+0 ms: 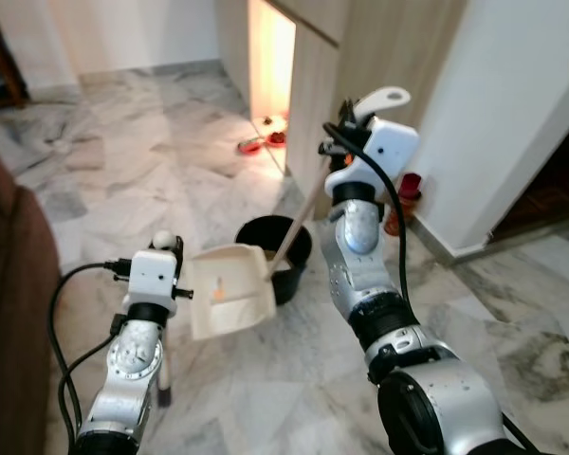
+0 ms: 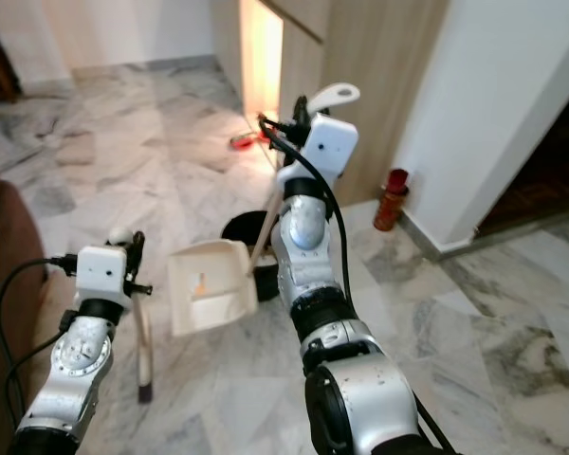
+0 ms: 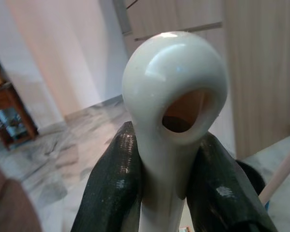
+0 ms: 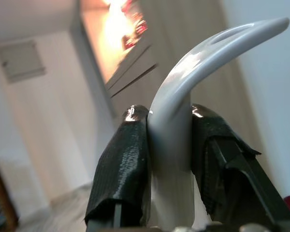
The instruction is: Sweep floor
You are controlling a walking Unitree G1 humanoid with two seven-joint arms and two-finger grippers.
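Note:
My left gripper (image 3: 164, 179) is shut on the white looped top of the broom handle (image 3: 174, 87). The broom's stick (image 2: 142, 341) runs down to the marble floor beside my left arm. My right gripper (image 4: 169, 159) is raised and shut on the white hooked end (image 1: 384, 98) of the dustpan's long wooden handle (image 1: 299, 213). The cream dustpan (image 1: 229, 289) hangs tilted next to a black bin (image 1: 299, 248), its back edge over the bin's rim. A small orange bit (image 1: 218, 292) lies in the pan.
A brown sofa (image 1: 9, 284) fills the left edge. A wooden cabinet panel (image 1: 313, 95) and a white wall (image 1: 512, 114) stand behind the bin. A red container (image 2: 392, 199) sits at the wall's foot, and red items (image 1: 251, 145) lie by the lit opening.

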